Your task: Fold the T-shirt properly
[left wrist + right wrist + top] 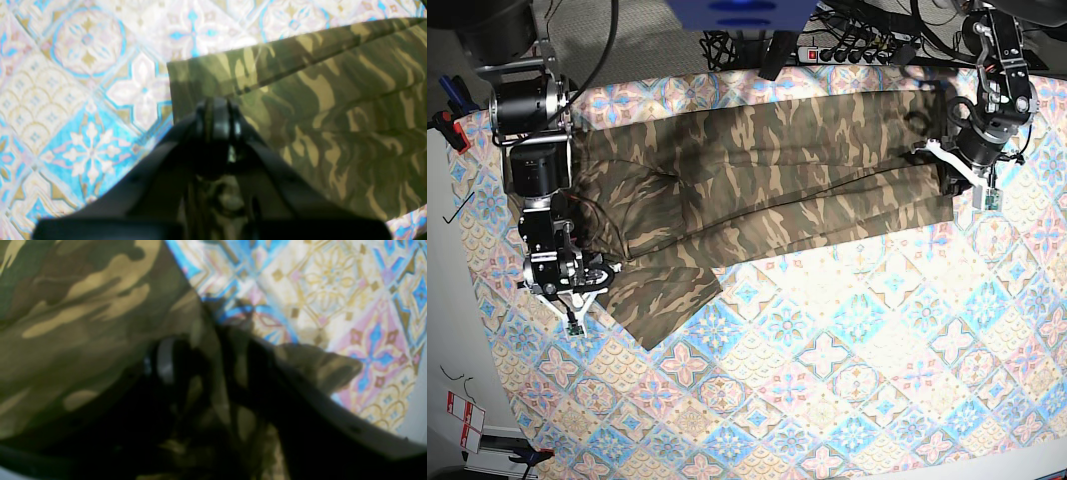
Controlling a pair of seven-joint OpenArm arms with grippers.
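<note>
The camouflage T-shirt point(767, 170) lies spread across the far half of the tile-patterned tablecloth point(847, 360), with one flap folded toward the front left. My left gripper point(951, 172) is at the shirt's right edge. In the left wrist view it point(217, 113) is shut on the edge of the shirt point(333, 116). My right gripper point(597, 270) is at the shirt's left side. In the right wrist view it point(206, 353) is closing on bunched fabric of the shirt point(83, 306), and a small flap hangs past the jaw.
A power strip point(857, 55) and cables lie beyond the table's far edge. Clamps point(447, 120) stick out at the left edge. The tablecloth's front and right parts carry nothing.
</note>
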